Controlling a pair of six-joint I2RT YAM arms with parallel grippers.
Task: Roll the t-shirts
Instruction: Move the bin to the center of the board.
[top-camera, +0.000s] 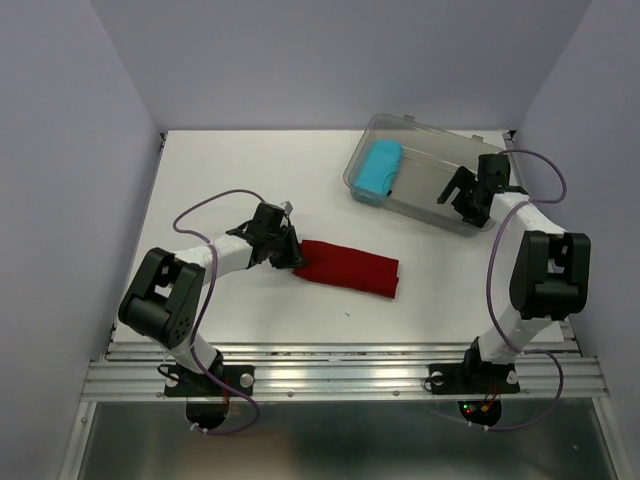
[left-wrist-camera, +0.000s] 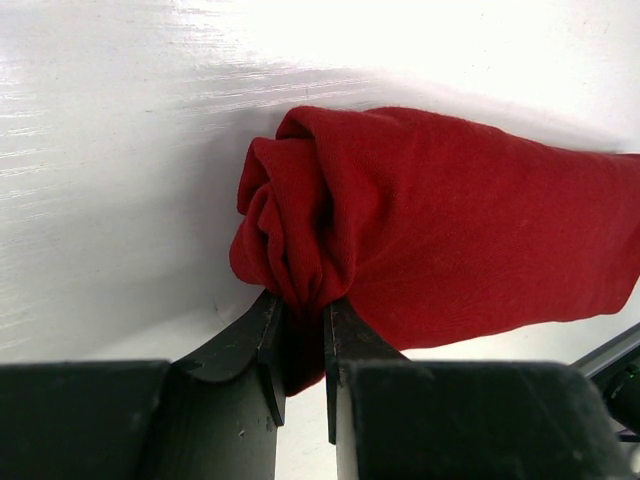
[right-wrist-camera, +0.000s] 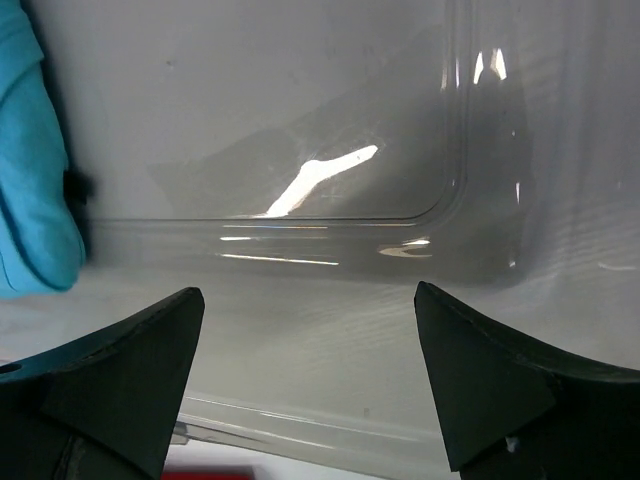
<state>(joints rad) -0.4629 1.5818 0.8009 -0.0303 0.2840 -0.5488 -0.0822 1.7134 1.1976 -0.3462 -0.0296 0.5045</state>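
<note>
The dark red t-shirt (top-camera: 350, 270) lies on the white table (top-camera: 240, 170) as a long, narrow band, a little in front of the middle and slanted, with its right end slightly nearer the arms than its left. The left gripper (top-camera: 290, 255) sits right at that left end, low against the tabletop. From the left wrist camera, the end of the cloth is bunched into a loose spiral of folds. The two dark fingers (left-wrist-camera: 262, 345) are pressed together on a fold at its lower edge, with red fabric pinched in the narrow gap between them. The rest of the shirt stretches away from the gripper to the right, smooth and flat on top. The light cyan-blue t-shirt (top-camera: 380, 168) is a compact roll resting inside the left end of the clear plastic bin (top-camera: 425, 180), which stands at the far right of the table. The right gripper (top-camera: 462, 195) hangs over the bin's right end, well apart from the roll. Its jaws are spread wide with nothing between them. In its own wrist view there is only the bin's bare, shiny floor between the fingertips, and the blue roll (right-wrist-camera: 30, 180) shows at the left edge.
</note>
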